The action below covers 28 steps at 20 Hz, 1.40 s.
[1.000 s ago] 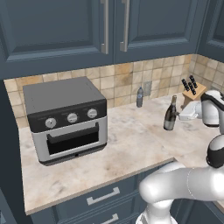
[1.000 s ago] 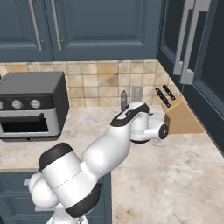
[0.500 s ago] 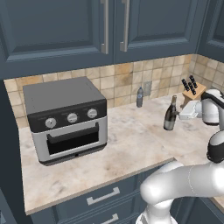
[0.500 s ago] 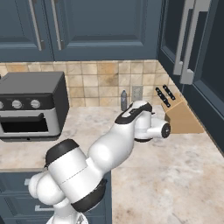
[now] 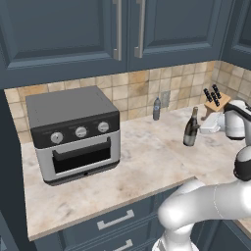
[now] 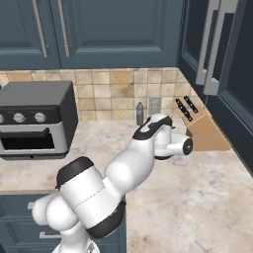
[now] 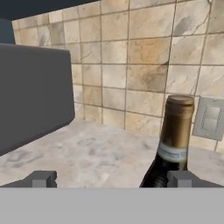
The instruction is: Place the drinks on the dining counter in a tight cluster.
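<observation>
A dark wine bottle (image 5: 191, 128) with a white label stands upright on the marble worktop (image 5: 147, 157) under the dark blue wall cabinets. My gripper (image 5: 209, 128) is just to its right at neck height, pointing at it, open with nothing between the fingers. In the hand view the wine bottle (image 7: 175, 131) rises close in front of the right fingertip (image 7: 181, 178), off-centre from my gripper (image 7: 111, 179). A small grey-blue bottle (image 5: 156, 109) stands upright against the tiled wall, also seen in the right base view (image 6: 140, 113). The dining counter is out of view.
A grey toaster oven (image 5: 73, 132) takes up the worktop's left side. A wooden knife block (image 5: 215, 100) stands in the back right corner, just behind my hand. A wall socket (image 7: 210, 118) sits on the tiles behind the wine bottle.
My arm's elbow has lifted a little and the hand has shifted very slightly beside the wine bottle. Both bottles stand where they were, and the fingers stayed apart.
</observation>
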Tool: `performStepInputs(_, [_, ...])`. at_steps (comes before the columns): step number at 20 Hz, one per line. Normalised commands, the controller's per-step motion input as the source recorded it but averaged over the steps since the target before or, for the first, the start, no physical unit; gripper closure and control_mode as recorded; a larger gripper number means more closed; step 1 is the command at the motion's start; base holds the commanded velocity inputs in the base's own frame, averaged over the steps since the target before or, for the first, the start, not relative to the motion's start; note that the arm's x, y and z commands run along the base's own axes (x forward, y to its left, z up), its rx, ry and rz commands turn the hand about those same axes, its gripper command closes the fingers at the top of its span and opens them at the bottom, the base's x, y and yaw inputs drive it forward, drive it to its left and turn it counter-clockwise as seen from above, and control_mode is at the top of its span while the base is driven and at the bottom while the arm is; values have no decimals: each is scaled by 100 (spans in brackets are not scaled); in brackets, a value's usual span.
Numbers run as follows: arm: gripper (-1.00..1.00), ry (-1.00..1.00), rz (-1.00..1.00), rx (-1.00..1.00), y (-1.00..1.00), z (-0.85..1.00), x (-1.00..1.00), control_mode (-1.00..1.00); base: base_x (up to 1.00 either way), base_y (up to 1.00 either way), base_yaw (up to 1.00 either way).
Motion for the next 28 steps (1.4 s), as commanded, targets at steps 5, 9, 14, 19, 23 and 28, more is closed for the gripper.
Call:
performStepInputs(5, [-100, 0, 0, 0, 4, -5, 10, -100, 0, 0, 0])
performStepInputs(9, [-100, 0, 0, 0, 0, -1, 14, -100, 0, 0, 0])
performStepInputs(14, [-100, 0, 0, 2, -1, -1, 14, -100, 0, 0, 0])
performStepInputs(19, [-100, 0, 0, 4, -13, -5, 12, -100, 0, 0, 0])
performStepInputs(23, [-100, 0, 0, 4, -14, -8, 12, -100, 0, 0, 0])
performStepInputs(28, [-100, 1, 0, 2, -1, -11, 12, -100, 0, 0, 0])
